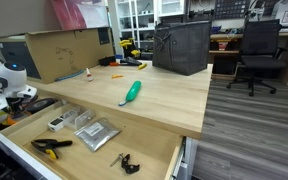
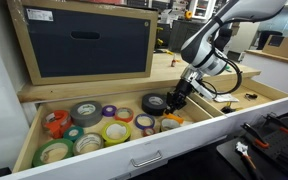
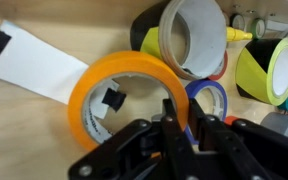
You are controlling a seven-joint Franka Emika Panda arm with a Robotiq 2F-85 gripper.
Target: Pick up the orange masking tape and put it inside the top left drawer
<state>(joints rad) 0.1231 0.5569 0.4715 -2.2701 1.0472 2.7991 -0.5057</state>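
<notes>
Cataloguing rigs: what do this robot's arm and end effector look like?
The arm is white, with rounded segments and dark joints; a dark cable loops by the wrist. The end effector is matte black with two slim fingers.

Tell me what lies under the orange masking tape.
A white strip with black marks passes beneath the orange masking tape and shows through its hole, on the drawer's wood floor. The pincer covers the roll's near side.

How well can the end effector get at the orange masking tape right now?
Probably yes: in the wrist view the end effector straddles the rim of the orange masking tape, with the rim held between its fingers.
</notes>
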